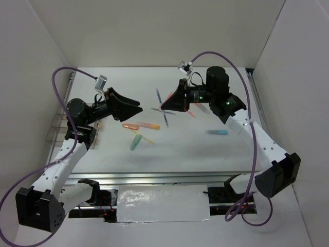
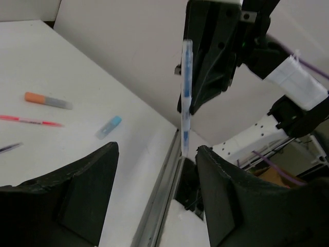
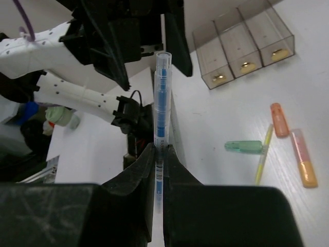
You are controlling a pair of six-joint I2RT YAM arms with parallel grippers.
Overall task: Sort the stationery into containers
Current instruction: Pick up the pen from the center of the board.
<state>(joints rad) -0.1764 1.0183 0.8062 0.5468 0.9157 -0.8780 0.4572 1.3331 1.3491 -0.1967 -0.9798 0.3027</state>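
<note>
1. blue pen: your right gripper pinches it.
2. left gripper: yours, jaws spread, near the pen, facing it.
3. containers: well apart from the pen.

The top view looks down from above and behind onto the whole surface; the left wrist view, close behind the left tool, and the right wrist view, close behind the right tool, face each other; both share the blue pen.

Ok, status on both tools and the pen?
Right tool shut on blue pen. Left tool open, facing it, no contact. Nothing between them.
</note>
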